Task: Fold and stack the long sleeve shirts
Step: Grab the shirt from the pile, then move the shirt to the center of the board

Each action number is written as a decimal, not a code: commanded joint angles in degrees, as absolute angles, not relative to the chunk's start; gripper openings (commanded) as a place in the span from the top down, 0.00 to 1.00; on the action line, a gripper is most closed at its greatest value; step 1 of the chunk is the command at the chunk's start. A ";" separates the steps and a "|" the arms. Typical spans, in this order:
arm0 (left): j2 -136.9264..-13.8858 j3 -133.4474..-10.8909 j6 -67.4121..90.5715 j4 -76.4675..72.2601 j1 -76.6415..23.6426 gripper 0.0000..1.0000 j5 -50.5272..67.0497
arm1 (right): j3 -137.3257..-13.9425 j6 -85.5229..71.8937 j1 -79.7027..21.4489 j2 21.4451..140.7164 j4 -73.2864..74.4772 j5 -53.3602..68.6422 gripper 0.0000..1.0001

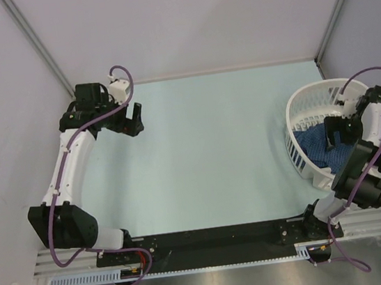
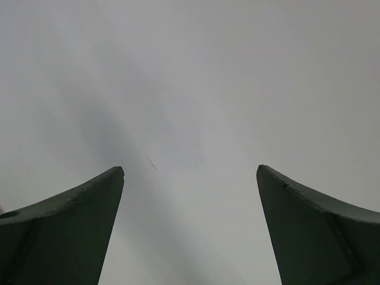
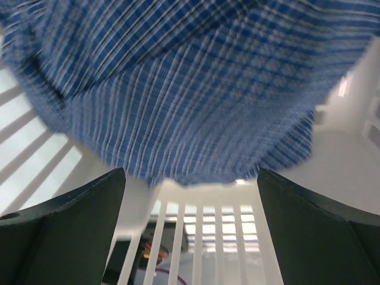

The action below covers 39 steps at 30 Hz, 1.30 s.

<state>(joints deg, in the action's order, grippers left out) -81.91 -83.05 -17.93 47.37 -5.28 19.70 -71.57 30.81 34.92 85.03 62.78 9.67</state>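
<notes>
A blue checked long sleeve shirt [image 1: 316, 144] lies crumpled inside the white slatted laundry basket [image 1: 311, 96] at the right of the table. My right gripper [image 1: 338, 130] is open and hangs inside the basket just over the cloth. In the right wrist view the shirt [image 3: 196, 83] fills the upper frame beyond the open fingers [image 3: 71, 231], with nothing between them. My left gripper [image 1: 132, 120] is open and empty, held above the far left of the table, far from the shirt. Its wrist view shows only bare surface between its fingers [image 2: 65, 231].
The basket's slatted wall [image 3: 237, 237] shows close under the right gripper. Grey walls enclose the pale table [image 1: 205, 147] on the left, back and right. A black rail [image 1: 210, 238] with the arm bases runs along the near edge.
</notes>
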 commanded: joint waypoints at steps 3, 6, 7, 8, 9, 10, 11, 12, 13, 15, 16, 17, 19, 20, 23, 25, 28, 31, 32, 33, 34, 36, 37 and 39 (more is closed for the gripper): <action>-80.07 -82.27 -20.65 47.64 -5.27 0.01 20.92 | -64.87 25.40 33.58 90.87 49.94 8.96 0.00; -79.98 -80.95 -20.74 47.64 -5.27 0.01 20.30 | -61.18 24.61 32.61 92.81 47.03 8.62 0.00; -80.15 -80.69 -20.66 47.64 -5.27 0.01 19.95 | -60.21 24.35 32.61 93.07 46.50 8.53 0.00; -80.33 -80.51 -20.65 47.64 -5.27 0.01 20.04 | -60.12 24.17 32.78 93.34 46.32 8.61 0.05; -80.51 -80.16 -20.39 47.72 -5.27 0.00 20.04 | -60.38 24.52 32.96 93.25 47.36 9.92 0.15; -80.68 -80.07 -20.22 47.64 -5.27 0.01 20.65 | -60.99 24.78 33.66 92.82 48.42 10.54 0.38; -80.77 -79.89 -19.95 47.72 -5.27 0.01 20.92 | -63.08 25.13 34.10 92.12 49.56 11.33 0.55; -80.86 -79.72 -19.78 47.64 -5.27 0.01 21.09 | -64.41 25.48 34.80 89.93 52.27 13.34 0.73; -81.12 -79.72 -19.60 47.55 -5.27 0.01 21.62 | -66.16 25.58 35.85 88.69 53.51 13.71 1.00; -81.56 -80.07 -18.63 47.72 -5.27 0.01 21.97 | -73.36 26.01 37.08 84.84 58.08 17.72 1.00; -81.74 -80.16 -18.63 48.07 -5.27 0.01 22.23 | -76.26 26.28 38.13 83.68 59.92 19.75 1.00; -81.74 -80.42 -18.46 47.99 -5.27 0.01 22.41 | -82.81 25.76 38.49 82.28 62.03 21.43 1.00; -81.48 -80.59 -18.20 48.08 -5.19 0.01 22.24 | -89.79 24.62 39.02 79.29 64.15 28.01 1.00; -80.87 -80.86 -18.11 47.90 -4.84 0.01 21.98 | -97.39 22.26 38.94 78.76 65.12 32.56 1.00; -80.25 -82.17 -17.14 47.37 -3.52 0.01 23.02 | -107.81 14.17 37.01 77.87 62.68 38.65 1.00; -80.16 -83.23 -15.13 46.85 -1.25 0.01 24.08 | -116.17 8.91 35.08 78.05 57.17 40.25 1.00; -80.68 -86.30 -11.36 46.41 4.10 0.01 26.62 | -122.59 -0.07 27.36 79.01 46.37 39.82 1.00; -81.65 -88.76 -6.97 46.06 10.95 0.00 32.50 | -129.97 -5.88 16.03 83.47 39.49 34.91 1.00; -81.82 -89.20 -6.07 45.88 12.73 0.00 34.52 | -132.25 -6.93 9.91 84.89 38.68 33.67 1.00; -82.09 -89.47 -5.28 45.70 14.40 0.00 39.07 | -134.62 -7.20 6.89 86.90 38.06 32.44 1.00; -82.18 -89.99 -4.58 45.79 17.02 0.01 40.85 | -140.22 -7.29 4.25 88.66 36.93 30.78 1.00; -81.65 -89.74 -4.66 45.79 18.45 0.01 42.53 | -145.34 -6.77 -5.65 94.20 36.04 29.10 1.00; -80.52 -89.30 -5.44 45.70 19.15 0.01 42.36 | -148.94 -6.33 -9.54 95.78 34.64 26.66 1.00; -78.93 -88.42 -6.50 45.62 19.25 0.01 41.23 | -149.85 -4.15 -19.79 98.61 32.01 24.53 1.00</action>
<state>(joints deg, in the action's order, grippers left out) -81.76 -87.96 -7.38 46.33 18.98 36.01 -145.23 -3.97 -4.73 93.58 39.94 30.15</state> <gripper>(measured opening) 0.994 0.034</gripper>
